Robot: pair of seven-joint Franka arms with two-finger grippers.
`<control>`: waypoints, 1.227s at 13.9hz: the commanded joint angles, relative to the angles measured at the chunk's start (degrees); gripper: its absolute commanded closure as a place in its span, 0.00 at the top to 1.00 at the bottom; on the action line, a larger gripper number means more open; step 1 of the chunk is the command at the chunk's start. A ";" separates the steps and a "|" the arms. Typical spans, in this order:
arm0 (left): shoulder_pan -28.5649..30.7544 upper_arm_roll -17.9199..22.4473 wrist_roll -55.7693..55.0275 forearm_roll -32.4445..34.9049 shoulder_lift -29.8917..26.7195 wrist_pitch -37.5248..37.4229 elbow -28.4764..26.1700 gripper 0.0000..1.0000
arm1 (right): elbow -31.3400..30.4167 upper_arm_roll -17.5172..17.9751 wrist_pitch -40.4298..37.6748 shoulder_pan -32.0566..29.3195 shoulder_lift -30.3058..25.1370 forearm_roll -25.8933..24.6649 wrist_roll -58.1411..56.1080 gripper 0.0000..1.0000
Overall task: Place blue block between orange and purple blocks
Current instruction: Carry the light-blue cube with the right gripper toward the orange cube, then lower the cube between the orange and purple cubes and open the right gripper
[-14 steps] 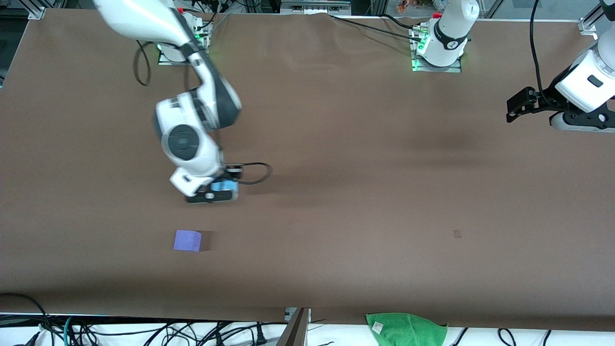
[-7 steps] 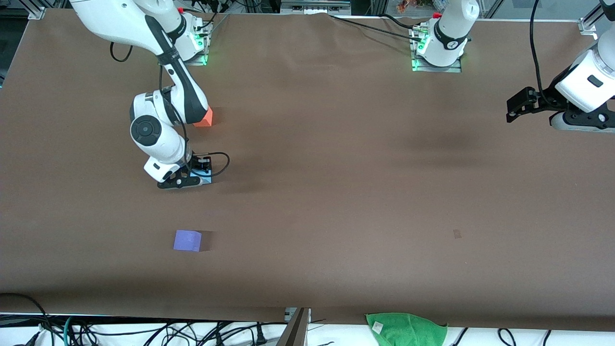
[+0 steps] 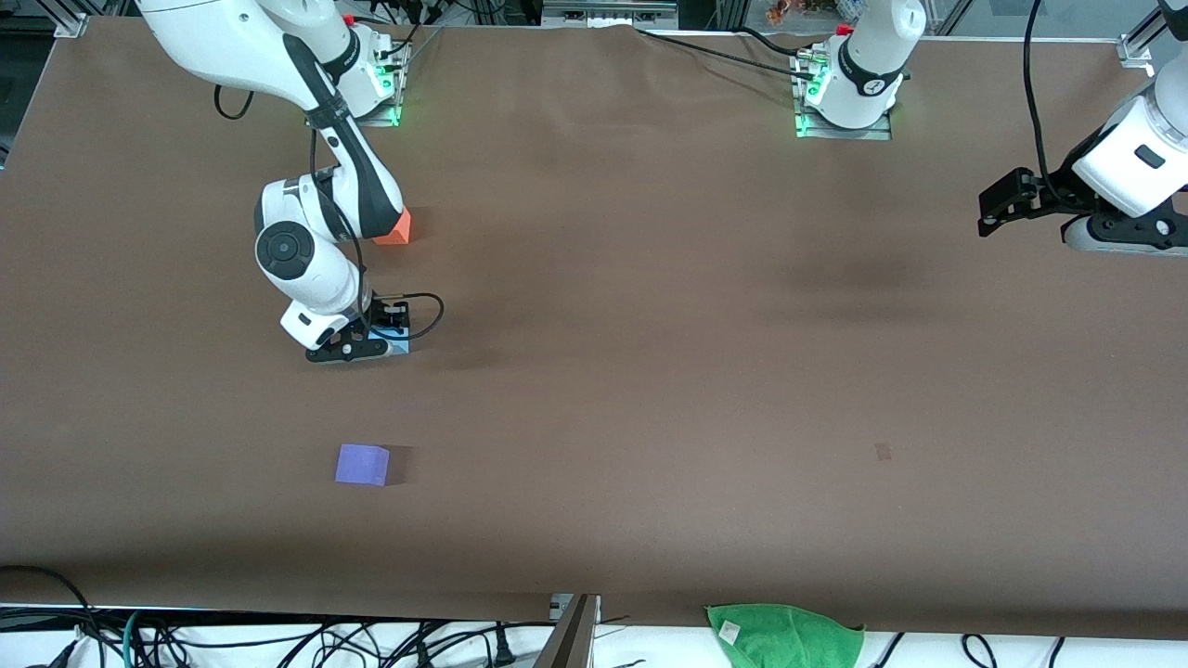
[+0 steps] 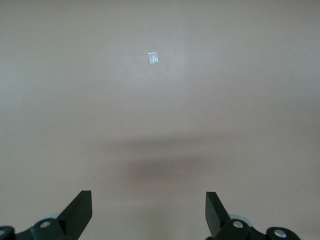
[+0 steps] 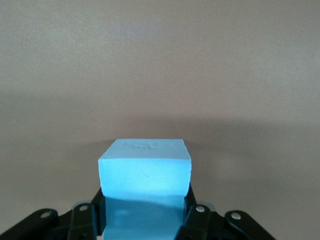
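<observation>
Hidden: the orange block point(image 3: 396, 228) shows only 1 corner in the upper left of the front view; the right arm's forearm covers the rest.
Hard to make out: the blue block point(image 3: 400, 344) is a thin sliver of sky blue at the edge of the right gripper point(image 3: 371, 341) in the front view; the gripper body covers most of it.
Cut off: the left gripper point(image 3: 991, 211) sits at the right edge of the front view, and its arm runs out of frame there.
Right gripper: pinching the blue block point(image 5: 145, 172) between its 2 black fingers point(image 5: 85, 220), low over the brown surface point(image 3: 650, 371), left of centre in the front view.
Contact: whether the blue block touches the surface I cannot tell.
Left gripper: spread wide point(image 4: 148, 212) with nothing between its fingers, over bare surface at the left arm's end; this arm waits.
Blue block's place: lower in the front view than the orange block, higher than the purple block point(image 3: 362, 464), roughly on the line between the 2.
Purple block: lies alone on the surface, lower left of centre in the front view, well apart from the right gripper.
Change over 1 second: the right gripper has carried the blue block toward the upper left of the front view, and the orange block, then fully covered by the arm, now peeks out.
Change over the last half second: almost none; the right arm has barely shifted.
Unchanged: purple block and left gripper are where they were.
Containers: none in view.
Edge of frame: a green cloth point(image 3: 784, 635) lies off the surface at the bottom edge.
</observation>
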 commanded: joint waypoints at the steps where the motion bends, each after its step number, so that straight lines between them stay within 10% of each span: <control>1: -0.16 0.24 0.77 0.12 -0.32 0.10 0.16 1.00 | -1.11 0.35 1.17 -1.77 -0.21 0.84 -0.43 0.37; 5: -0.16 0.24 0.86 0.12 -0.32 0.10 0.16 1.00 | -1.20 0.35 1.00 -1.95 -0.21 2.51 -0.34 0.38; 8: -0.16 0.24 0.86 0.12 -0.24 0.10 0.16 1.00 | -0.68 0.44 0.73 -1.95 -0.47 2.51 0.01 1.00; 17: -0.25 -0.03 0.68 0.03 -0.24 0.10 0.24 1.00 | 21.26 0.44 -26.38 -1.95 -6.18 2.25 0.63 1.00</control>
